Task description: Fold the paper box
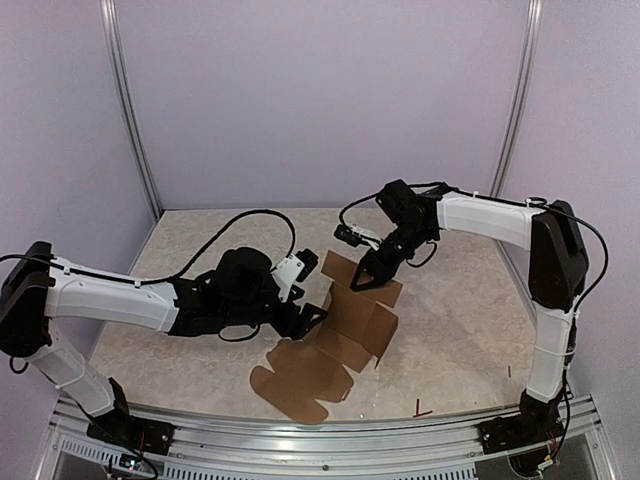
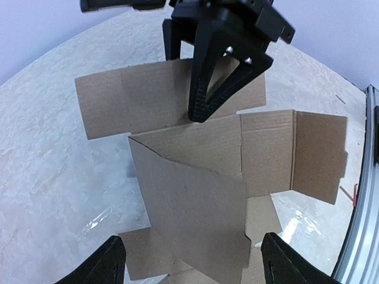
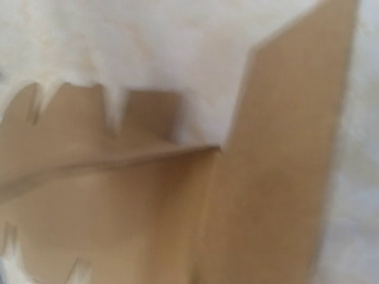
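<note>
One plain brown cardboard die-cut paper box [image 1: 345,322] is lying near the middle of the pale marbled surface [image 1: 190,232], partly raised, with its flat rounded flaps spreading toward 6 o'clock. Two black end effectors are working at it. The left end effector [image 1: 308,320] is sitting at the box's 9 o'clock side; the right end effector [image 1: 362,282] is reaching down at its 12 o'clock edge. One small red stick-like scrap [image 1: 422,410] is lying toward 5 o'clock.

The left wrist view is showing its own fingers [image 2: 113,261] standing wide apart, an upright panel of the box [image 2: 195,195] between them and untouched. It is also showing the right end effector [image 2: 201,115] at the top fold of the wall behind that panel; whether it is gripping cannot be told.

The right wrist view is blurring badly, showing only cardboard [image 3: 118,201] and the pale marbled surface, and none of its fingers.
</note>
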You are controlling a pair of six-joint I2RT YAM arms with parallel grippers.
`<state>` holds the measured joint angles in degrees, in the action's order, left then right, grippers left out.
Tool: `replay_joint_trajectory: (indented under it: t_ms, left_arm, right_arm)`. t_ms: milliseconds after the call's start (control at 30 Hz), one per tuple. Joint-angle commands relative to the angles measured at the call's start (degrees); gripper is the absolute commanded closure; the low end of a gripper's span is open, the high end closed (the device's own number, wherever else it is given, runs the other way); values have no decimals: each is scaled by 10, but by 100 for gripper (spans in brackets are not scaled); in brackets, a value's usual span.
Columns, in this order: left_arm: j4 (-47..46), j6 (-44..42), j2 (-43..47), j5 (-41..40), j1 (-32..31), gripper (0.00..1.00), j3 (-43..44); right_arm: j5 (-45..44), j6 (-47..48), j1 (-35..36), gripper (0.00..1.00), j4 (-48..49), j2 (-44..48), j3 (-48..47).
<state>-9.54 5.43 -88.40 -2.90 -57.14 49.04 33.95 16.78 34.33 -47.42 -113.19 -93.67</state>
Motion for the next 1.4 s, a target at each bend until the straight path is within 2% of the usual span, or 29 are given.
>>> replay_joint_trajectory:
  t_ms: [0,133,267,367,733,800,867,1100,1200,1367]
  left_arm:
    - [40,28,54,92,30,23,-15]
    - [63,42,61,123,61,23,-9]
    - [93,42,34,148,80,24,17]
    - [109,36,7,176,70,24,45]
    - [234,24,-109,16,0,25,211]
    - [261,24,-139,-2,-2,29,237]
    - [277,28,-155,-14,-2,39,255]
    - [284,37,-149,-26,2,92,260]
    - [277,36,-132,-24,3,100,248]
    - [248,12,-98,-17,9,100,205]
  right_arm:
    - [-39,-4,-22,57,-1,-24,8]
    - [-90,16,-22,50,15,-7,13]
    - [-103,28,-22,48,26,8,26]
    - [-103,30,-22,47,24,7,30]
    - [-76,26,-22,46,13,-11,25]
    - [-74,26,-22,46,12,-10,26]
    - [-74,26,-22,46,12,-9,27]
    - [-77,36,-22,46,10,9,36]
    - [-75,48,-22,46,7,18,36]
    - [-48,87,-22,44,0,53,39]
